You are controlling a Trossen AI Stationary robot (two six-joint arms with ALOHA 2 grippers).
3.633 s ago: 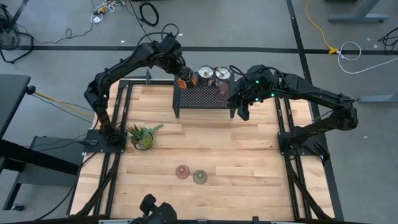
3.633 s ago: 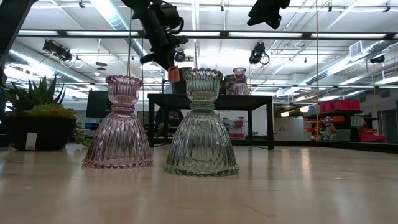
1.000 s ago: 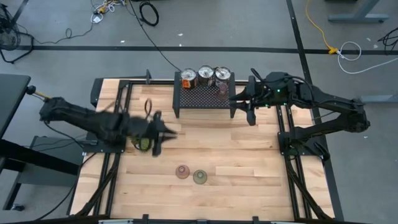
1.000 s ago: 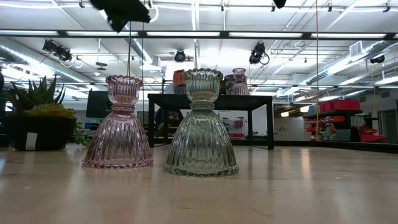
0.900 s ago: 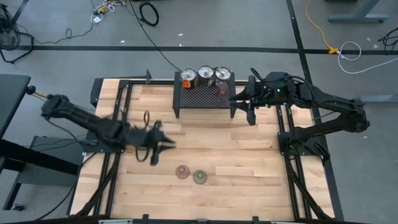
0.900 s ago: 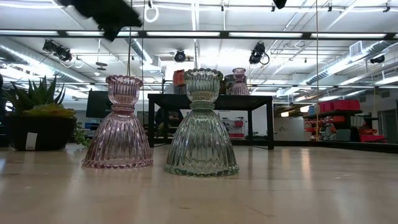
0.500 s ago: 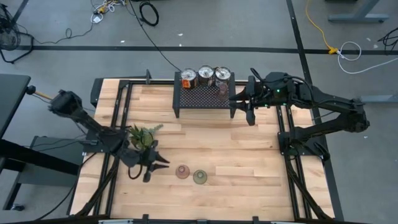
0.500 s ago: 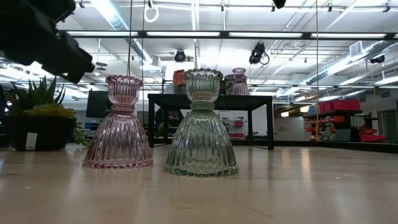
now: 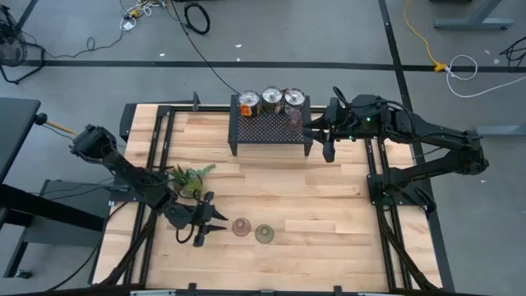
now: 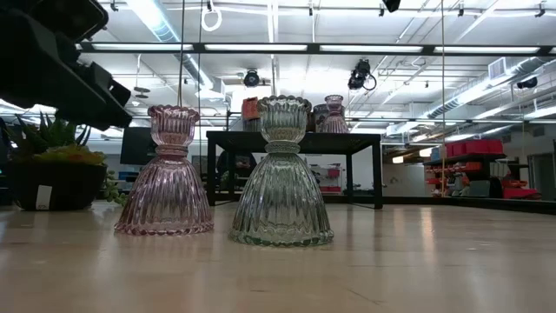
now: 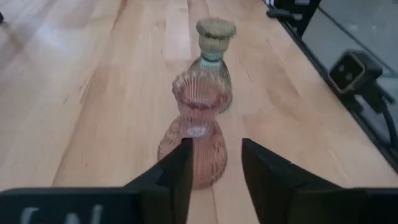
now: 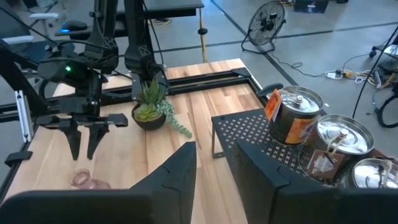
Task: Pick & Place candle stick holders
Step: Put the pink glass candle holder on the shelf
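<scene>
Hovering open, left claw nears pink holder, apart.

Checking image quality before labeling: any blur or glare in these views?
Left wrist view: left claw soft-edged, pink ribbed glass holder fairly sharp. Low view: ceiling strip lights glare; dark left arm blurred up close. High view: evenly lit, shiny silver tins glint.

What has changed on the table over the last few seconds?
The left arm swung from the stand down to the near side; its left gripper now points, jaws open, at the pink cup, without touching it. The right gripper shifted only slightly beside the stand. The tins, both near cups and the plant stayed put.
</scene>
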